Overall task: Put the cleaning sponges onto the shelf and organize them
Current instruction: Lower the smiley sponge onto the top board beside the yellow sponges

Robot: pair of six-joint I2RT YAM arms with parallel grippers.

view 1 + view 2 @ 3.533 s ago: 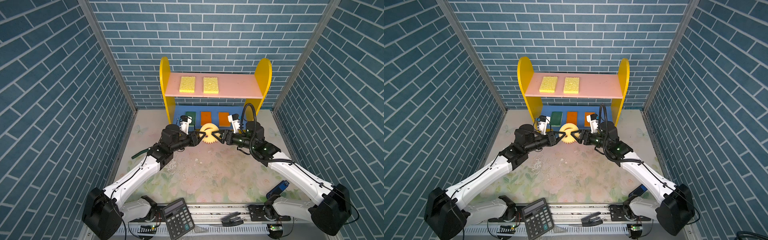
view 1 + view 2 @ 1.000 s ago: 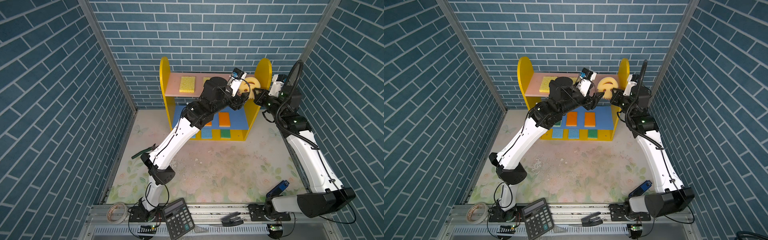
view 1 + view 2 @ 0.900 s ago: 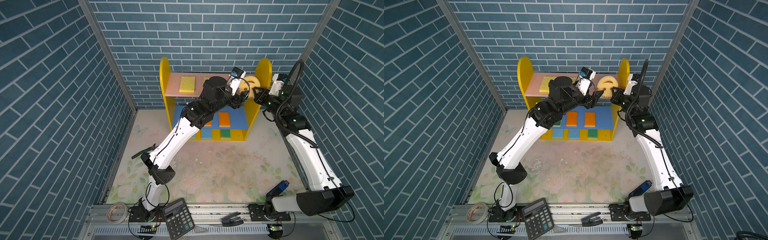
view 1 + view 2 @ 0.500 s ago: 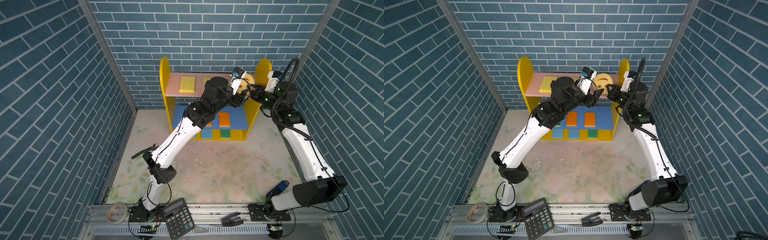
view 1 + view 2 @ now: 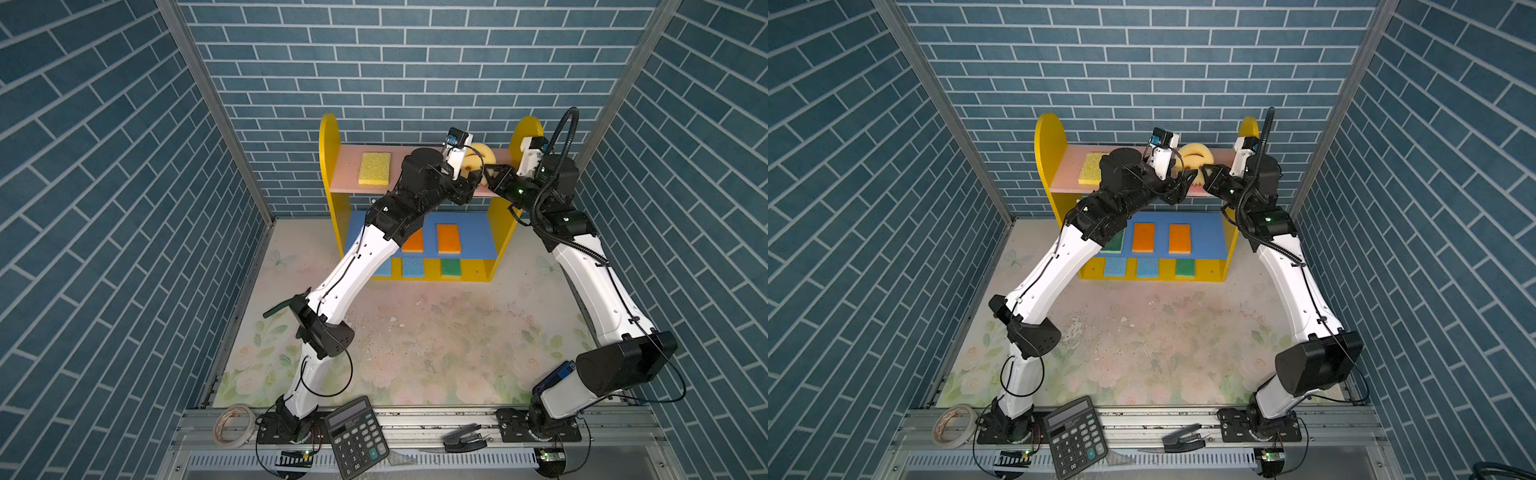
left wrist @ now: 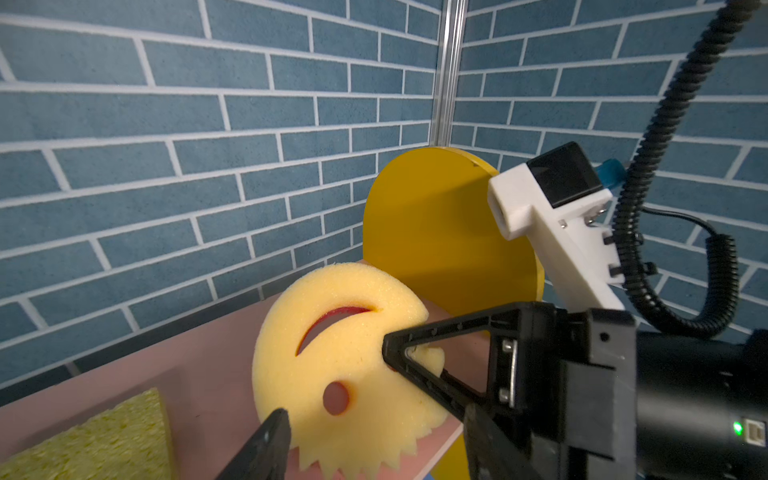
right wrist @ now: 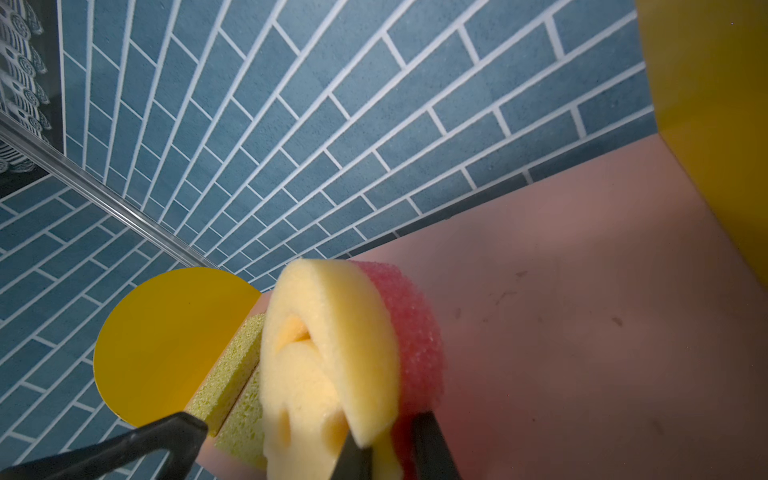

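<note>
1. In both top views the round yellow smiley sponge (image 5: 487, 153) (image 5: 1204, 151) stands tilted at the right end of the pink top board (image 5: 1067, 170) of the shelf (image 5: 328, 137). It sits between the left gripper (image 5: 1185, 183) and the right gripper (image 5: 1204, 170).
2. Both wrist views show the right gripper (image 6: 395, 357) pinching the smiley's rim beside an eye hole.
3. The right wrist view adds the smiley's pink underside (image 7: 415, 332). It also shows a left finger (image 7: 124, 449) clear of the foam, so the left jaws are spread and grip nothing.
4. That view shows two rectangular yellow sponges (image 7: 230, 365) beyond the smiley, while the top views show one (image 5: 375, 168).
5. Only the top views show the orange sponges (image 5: 1143, 237) on the blue middle board (image 5: 1208, 237) and the light blue sponges (image 5: 1114, 267) on the base.
</note>
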